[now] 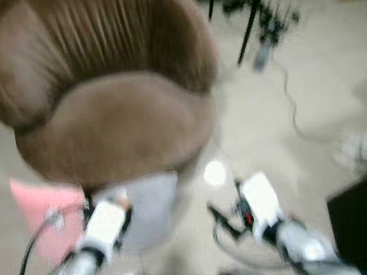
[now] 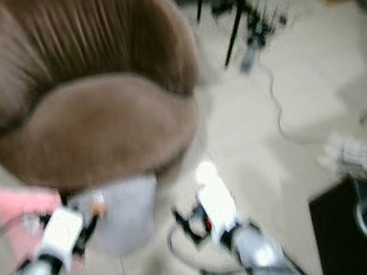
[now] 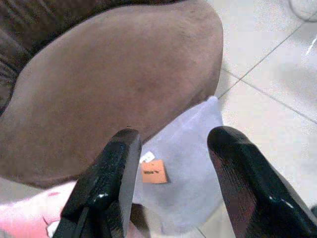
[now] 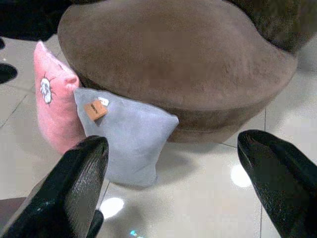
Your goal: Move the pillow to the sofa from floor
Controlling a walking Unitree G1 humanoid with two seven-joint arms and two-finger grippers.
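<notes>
Down on the tiled floor, a grey pillow with an orange tag, writing illegible, leans against the brown sofa, beside a pink pillow. Left pincer and right pincer hover spread.

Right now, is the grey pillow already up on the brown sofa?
No, the grey pillow stands on the tiled floor, leaning against the base of the brown sofa, next to a pink pillow.

The left gripper has its jaws wide apart over a grey pillow leaning on the brown sofa.
</notes>
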